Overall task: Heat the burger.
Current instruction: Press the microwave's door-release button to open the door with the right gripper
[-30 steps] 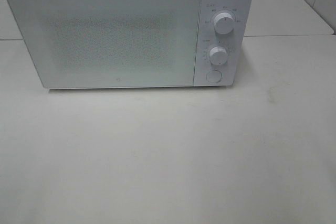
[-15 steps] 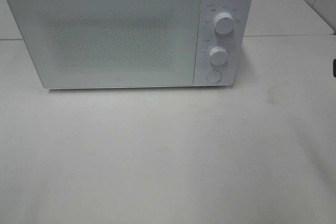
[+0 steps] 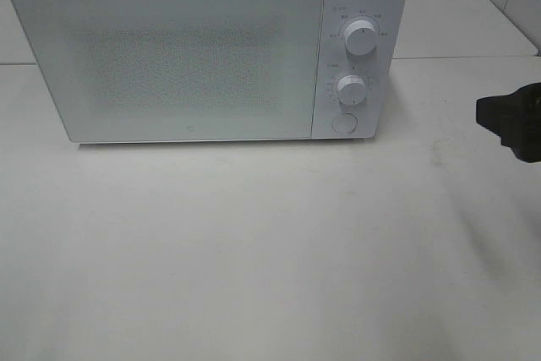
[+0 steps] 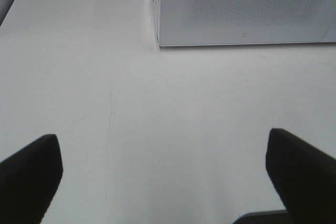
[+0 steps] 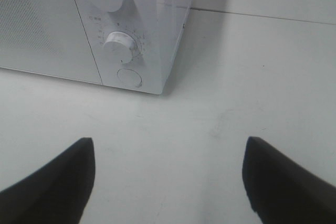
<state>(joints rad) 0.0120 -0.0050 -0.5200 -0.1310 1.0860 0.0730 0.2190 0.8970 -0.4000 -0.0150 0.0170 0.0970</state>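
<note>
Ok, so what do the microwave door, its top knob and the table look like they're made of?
Microwave door: probably white-tinted glass or plastic with a smooth face; a fine dotted screen shows through it.
Top knob: likely moulded white plastic, smooth with a soft sheen.
Table: a hard white matt surface, perhaps laminate; faint scuffs and a seam show.

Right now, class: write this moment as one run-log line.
microwave: door shut | burger: not in view | left hand: open, empty | right hand: open, empty, right of microwave
</note>
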